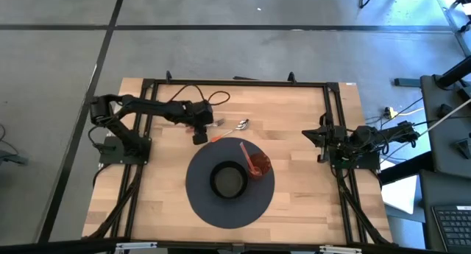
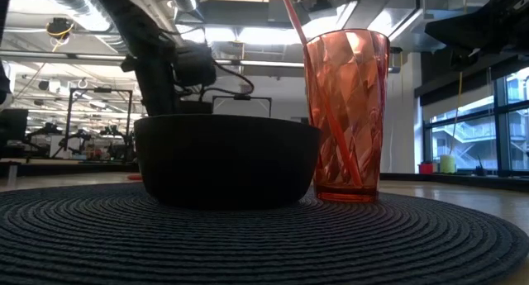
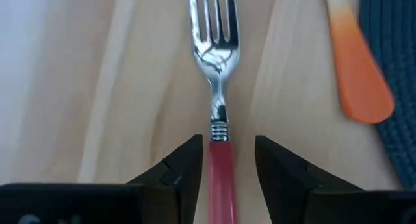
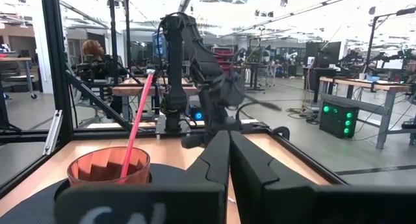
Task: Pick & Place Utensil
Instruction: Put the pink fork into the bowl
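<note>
A fork (image 3: 218,62) with a red handle (image 3: 222,178) lies flat on the wooden table, tines pointing away from my left gripper (image 3: 226,165). That gripper is open and points steeply down, one finger on each side of the handle, just behind the metal neck. I see no touch. In the high view the gripper (image 1: 199,135) is left of the table's centre, just beyond the mat. A spoon (image 1: 241,124) with an orange handle (image 3: 357,74) lies beside the fork. My right gripper (image 4: 229,160) is shut and waits at the right edge.
A round dark placemat (image 1: 206,202) fills the table's middle. It carries a black bowl (image 1: 228,180) and a red tumbler (image 1: 258,166) with a straw (image 2: 289,21). The mat's edge (image 3: 398,94) lies close to the spoon handle. Bare wood (image 1: 309,114) extends far right.
</note>
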Controlling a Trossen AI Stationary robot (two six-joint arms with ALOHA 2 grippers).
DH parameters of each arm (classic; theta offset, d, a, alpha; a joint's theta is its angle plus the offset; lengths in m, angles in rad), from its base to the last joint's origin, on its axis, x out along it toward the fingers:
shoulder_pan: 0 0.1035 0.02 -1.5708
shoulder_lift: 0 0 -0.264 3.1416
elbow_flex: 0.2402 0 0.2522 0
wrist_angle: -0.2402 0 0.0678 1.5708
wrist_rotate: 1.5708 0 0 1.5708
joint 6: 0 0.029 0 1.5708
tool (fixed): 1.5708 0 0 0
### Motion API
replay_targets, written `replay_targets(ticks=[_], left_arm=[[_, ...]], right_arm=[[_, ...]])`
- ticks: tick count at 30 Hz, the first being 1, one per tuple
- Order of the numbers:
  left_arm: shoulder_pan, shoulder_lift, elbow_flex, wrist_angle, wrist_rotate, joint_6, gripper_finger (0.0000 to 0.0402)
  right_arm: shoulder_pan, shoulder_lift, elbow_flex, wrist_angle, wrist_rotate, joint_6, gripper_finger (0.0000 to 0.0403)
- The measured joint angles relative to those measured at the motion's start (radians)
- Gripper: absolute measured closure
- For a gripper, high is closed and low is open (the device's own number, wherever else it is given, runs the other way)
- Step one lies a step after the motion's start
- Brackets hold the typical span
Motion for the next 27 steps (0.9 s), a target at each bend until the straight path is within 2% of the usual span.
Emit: replay_targets(ticks=[10, 14, 20, 27], left_arm=[[0.012, 0.121, 0.071, -0.044, -0.002, 0.012, 0.0272], [0.013, 0.124, 0.076, -0.053, -0.004, -0.004, 0.0298], [0.012, 0.125, 0.076, -0.071, 0.003, 0.002, 0.0372], [-0.002, 0.107, 0.077, -0.060, -0.040, 0.024, 0.0372]], right_arm=[[0.000, 0.000, 0.000, -0.002, 0.000, 0.000, 0.0389], [0.000, 0.000, 0.000, -0.002, 0.000, 0.000, 0.0389], [0.000, 0.000, 0.000, -0.002, 0.000, 0.000, 0.0389], [0.000, 0.000, 0.000, -0.002, 0.000, 0.000, 0.0389]])
